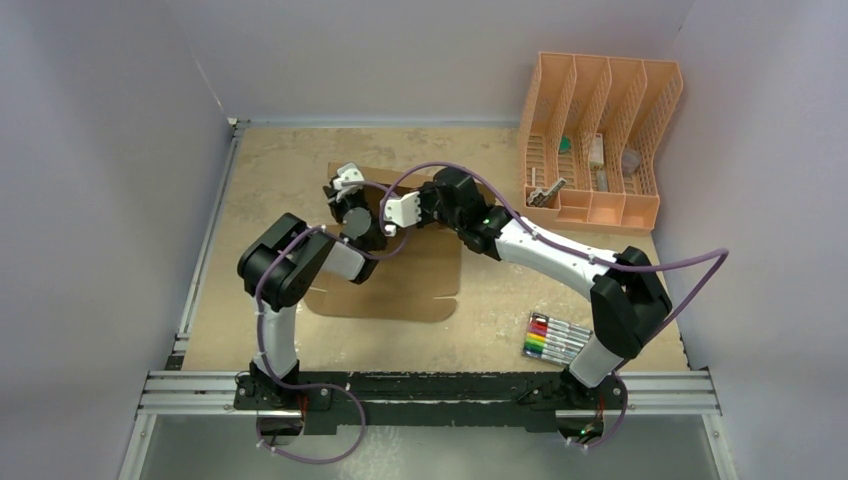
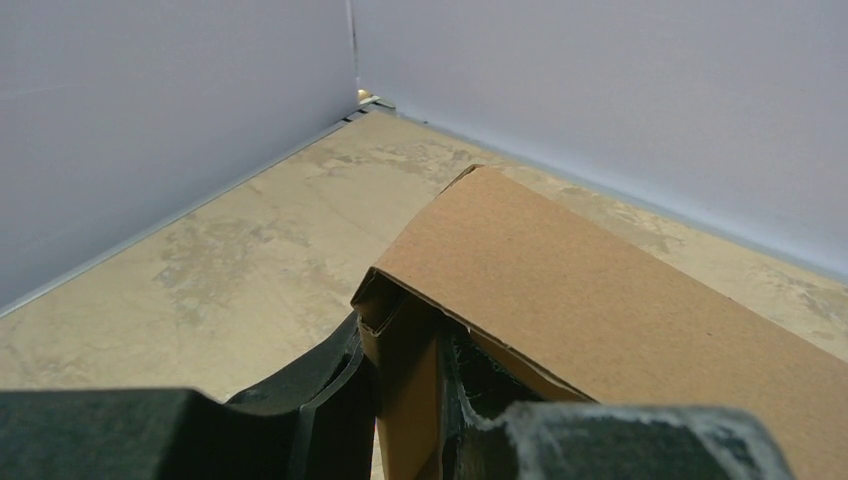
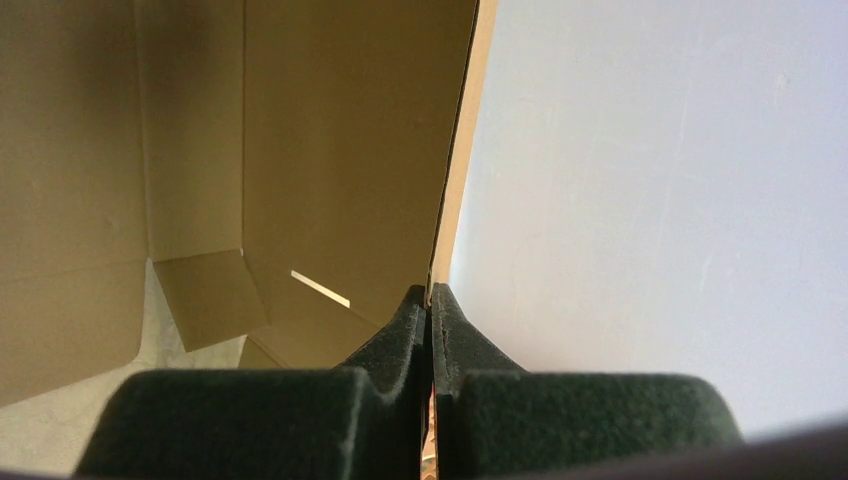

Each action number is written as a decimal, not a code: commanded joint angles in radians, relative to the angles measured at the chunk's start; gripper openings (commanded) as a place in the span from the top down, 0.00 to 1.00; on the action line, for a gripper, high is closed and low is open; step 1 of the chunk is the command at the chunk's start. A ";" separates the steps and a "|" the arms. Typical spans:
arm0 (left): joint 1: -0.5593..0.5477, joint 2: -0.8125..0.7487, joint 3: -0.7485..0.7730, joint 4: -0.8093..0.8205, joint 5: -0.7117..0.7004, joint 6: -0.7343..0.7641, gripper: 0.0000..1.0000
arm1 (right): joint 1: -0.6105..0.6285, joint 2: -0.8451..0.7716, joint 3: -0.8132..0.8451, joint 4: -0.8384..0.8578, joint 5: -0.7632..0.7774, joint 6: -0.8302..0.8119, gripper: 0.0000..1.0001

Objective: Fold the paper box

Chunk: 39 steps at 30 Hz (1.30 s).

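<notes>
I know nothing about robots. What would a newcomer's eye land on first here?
Probably the brown corrugated cardboard sheet in the middle of the table, partly folded up, with the left pincer and right pincer each clamped on an edge of it. After that, the peach plastic slotted organizer in the far right corner and the pack of coloured markers near the right arm's base.
</notes>
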 commanded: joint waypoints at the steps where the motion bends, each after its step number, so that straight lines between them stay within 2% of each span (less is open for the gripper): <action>1: 0.041 0.051 0.079 0.205 -0.293 0.270 0.80 | 0.023 -0.024 -0.029 -0.092 -0.028 0.074 1.00; 5: 0.028 0.067 0.057 0.148 -0.278 0.228 0.77 | 0.022 -0.032 -0.038 -0.085 -0.027 0.077 1.00; 8: 0.019 -0.014 -0.009 -0.026 -0.193 0.086 0.70 | 0.023 -0.037 -0.043 -0.082 -0.030 0.084 1.00; 12: 0.030 -0.166 -0.075 -0.301 -0.011 -0.148 0.56 | 0.023 -0.037 -0.045 -0.081 -0.031 0.092 1.00; 14: 0.038 -0.215 -0.083 -0.389 0.058 -0.225 0.53 | 0.023 -0.034 -0.045 -0.081 -0.031 0.095 1.00; 19: 0.042 -0.251 -0.102 -0.446 0.135 -0.271 0.45 | 0.023 -0.033 -0.044 -0.081 -0.047 0.112 1.00; 24: 0.047 -0.292 -0.124 -0.508 0.199 -0.305 0.42 | 0.023 -0.039 -0.050 -0.081 -0.050 0.123 1.00; 28: 0.083 -0.344 -0.165 -0.551 0.339 -0.322 0.41 | 0.023 -0.047 -0.062 -0.081 -0.051 0.128 1.00; 32: 0.139 -0.410 -0.185 -0.632 0.547 -0.364 0.39 | 0.023 -0.055 -0.072 -0.081 -0.057 0.136 1.00; 39: 0.146 -0.548 -0.207 -0.816 0.678 -0.406 0.34 | 0.023 -0.042 -0.061 -0.081 -0.060 0.145 1.00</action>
